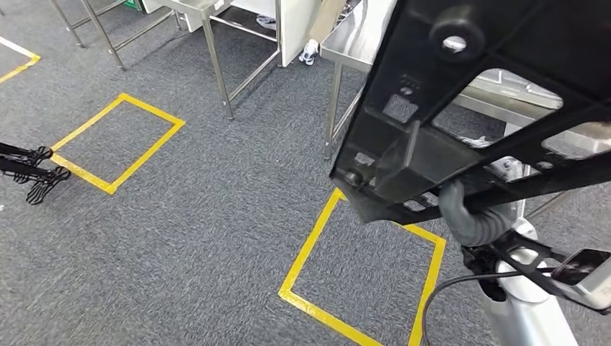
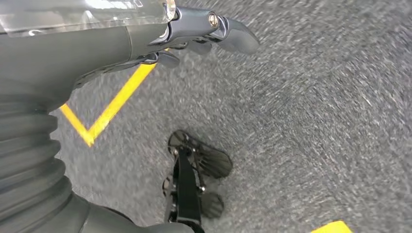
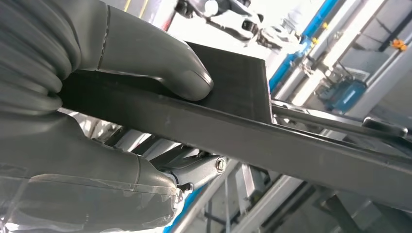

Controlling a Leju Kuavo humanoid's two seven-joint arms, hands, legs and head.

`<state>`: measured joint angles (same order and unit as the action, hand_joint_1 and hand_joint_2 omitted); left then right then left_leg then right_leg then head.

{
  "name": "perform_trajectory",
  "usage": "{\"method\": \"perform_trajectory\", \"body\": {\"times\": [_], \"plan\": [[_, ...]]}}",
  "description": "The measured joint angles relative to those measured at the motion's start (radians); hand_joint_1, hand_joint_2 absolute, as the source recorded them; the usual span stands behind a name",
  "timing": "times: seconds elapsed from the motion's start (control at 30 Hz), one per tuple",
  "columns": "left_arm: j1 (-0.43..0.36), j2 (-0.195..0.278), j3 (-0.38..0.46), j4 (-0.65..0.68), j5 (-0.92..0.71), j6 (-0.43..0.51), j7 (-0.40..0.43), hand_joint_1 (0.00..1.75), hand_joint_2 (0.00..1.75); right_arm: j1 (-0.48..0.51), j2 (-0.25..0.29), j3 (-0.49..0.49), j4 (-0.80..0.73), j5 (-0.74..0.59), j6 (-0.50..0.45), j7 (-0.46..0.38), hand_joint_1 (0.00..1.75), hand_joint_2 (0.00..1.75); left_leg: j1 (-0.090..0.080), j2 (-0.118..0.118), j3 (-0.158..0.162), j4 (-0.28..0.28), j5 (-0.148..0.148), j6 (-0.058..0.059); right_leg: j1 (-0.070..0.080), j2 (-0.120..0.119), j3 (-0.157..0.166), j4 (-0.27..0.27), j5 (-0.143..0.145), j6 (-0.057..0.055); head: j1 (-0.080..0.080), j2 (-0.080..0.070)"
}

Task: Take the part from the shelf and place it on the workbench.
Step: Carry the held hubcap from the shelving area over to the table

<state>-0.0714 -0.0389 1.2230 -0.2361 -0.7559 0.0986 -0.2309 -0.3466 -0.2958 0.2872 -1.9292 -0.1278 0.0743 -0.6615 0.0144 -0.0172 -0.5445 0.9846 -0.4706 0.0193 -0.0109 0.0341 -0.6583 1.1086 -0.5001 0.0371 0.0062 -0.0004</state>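
Above the grey carpet, the right hand (image 3: 97,111) grips the black part (image 1: 461,122), already off the shelf and carried toward the steel workbench (image 1: 360,40), placing left; left hand (image 2: 194,36) hangs loose, holding nothing

One black part (image 1: 461,101) up in view, two yellow tape squares (image 1: 119,143) (image 1: 364,270) on the carpet, plus one yellow corner (image 1: 20,61) at far left.
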Motion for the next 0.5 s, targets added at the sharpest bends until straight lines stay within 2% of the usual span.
{"method": "perform_trajectory", "body": {"times": [0.03,0.07,0.1,0.13,0.17,0.23,0.27,0.3,0.33,0.4,0.47,0.5], "plan": [[0.002,0.0,0.0,0.0,-0.001,0.0,-0.001,0.0,1.75,-0.002,-0.001,0.0,0.003,-0.002,0.0,-0.003,1.75,1.75,-0.001,0.013,0.0,0.0,0.0,0.002,-0.002,-0.017,-0.033,0.07,-0.033,0.004,0.002,0.0],[0.005,0.0,0.0,0.0,-0.002,0.0,-0.002,0.0,1.75,-0.001,-0.002,0.0,0.006,-0.003,0.0,-0.006,1.75,1.75,-0.003,0.026,-0.001,0.001,-0.001,0.003,-0.003,-0.024,-0.065,0.136,-0.058,0.007,0.002,0.0],[0.006,0.0,0.0,0.0,-0.002,0.0,-0.002,0.0,1.75,-0.001,-0.003,0.0,0.01,-0.004,0.0,-0.007,1.75,1.75,-0.004,0.04,-0.001,0.001,-0.002,0.003,-0.004,-0.027,-0.086,0.179,-0.066,0.009,0.002,0.0],[0.006,0.0,0.0,0.0,-0.003,-0.001,-0.003,0.0,1.75,-0.001,-0.004,0.0,0.014,-0.004,0.0,-0.008,1.75,1.75,-0.004,0.052,-0.001,0.002,-0.003,0.003,-0.005,-0.029,-0.086,0.18,-0.055,0.01,0.002,0.0],[0.006,-0.001,0.0,0.0,-0.003,-0.001,-0.003,0.0,1.75,-0.001,-0.005,0.0,0.016,-0.004,0.0,-0.008,1.75,1.75,-0.005,0.064,0.0,0.003,-0.005,0.002,-0.004,-0.034,-0.064,0.138,-0.027,0.01,0.002,0.0],[0.003,-0.002,0.0,0.0,-0.004,-0.001,-0.004,0.0,1.75,-0.002,-0.008,0.0,0.019,-0.004,0.0,-0.008,1.75,1.75,-0.008,0.084,0.004,0.005,-0.011,-0.003,0.002,-0.069,0.016,-0.011,0.034,0.001,0.002,0.0],[0.002,-0.002,0.0,0.0,-0.004,-0.001,-0.004,0.0,1.75,-0.003,-0.008,-0.001,0.019,-0.004,0.0,-0.009,1.75,1.75,-0.01,0.092,0.006,0.007,-0.014,-0.007,0.006,-0.084,0.045,-0.07,0.052,-0.006,0.002,0.0],[0.002,-0.003,0.0,0.0,-0.004,-0.001,-0.005,0.0,1.75,-0.004,-0.009,-0.001,0.019,-0.004,0.0,-0.009,1.75,1.75,-0.013,0.1,0.007,0.007,-0.016,-0.012,0.01,-0.094,0.061,-0.102,0.059,-0.013,0.001,0.0],[0.001,-0.003,0.0,0.0,-0.004,-0.001,-0.005,0.0,1.75,-0.005,-0.009,-0.001,0.019,-0.004,0.0,-0.009,1.75,1.75,-0.015,0.108,0.009,0.008,-0.018,-0.017,0.013,-0.094,0.063,-0.111,0.058,-0.02,0.0,0.0],[-0.001,-0.003,0.0,0.0,-0.005,-0.002,-0.006,0.0,1.75,-0.005,-0.01,-0.001,0.019,-0.004,0.0,-0.009,1.75,1.75,-0.014,0.119,0.013,0.008,-0.024,-0.027,0.011,-0.071,0.062,-0.115,0.062,-0.03,0.0,0.0],[-0.004,-0.003,0.0,0.0,-0.007,-0.007,-0.006,0.0,1.75,-0.008,-0.011,-0.002,0.019,-0.004,0.0,-0.009,1.75,1.75,-0.011,0.089,-0.001,0.05,-0.056,-0.037,0.004,-0.052,0.065,-0.122,0.068,-0.04,-0.002,0.0],[-0.004,-0.004,0.0,0.0,-0.008,-0.01,-0.006,0.0,1.75,-0.009,-0.011,-0.002,0.019,-0.004,0.0,-0.009,1.75,1.75,-0.008,0.065,-0.023,0.102,-0.087,-0.04,0.001,-0.043,0.066,-0.124,0.07,-0.044,-0.003,0.0]]}}
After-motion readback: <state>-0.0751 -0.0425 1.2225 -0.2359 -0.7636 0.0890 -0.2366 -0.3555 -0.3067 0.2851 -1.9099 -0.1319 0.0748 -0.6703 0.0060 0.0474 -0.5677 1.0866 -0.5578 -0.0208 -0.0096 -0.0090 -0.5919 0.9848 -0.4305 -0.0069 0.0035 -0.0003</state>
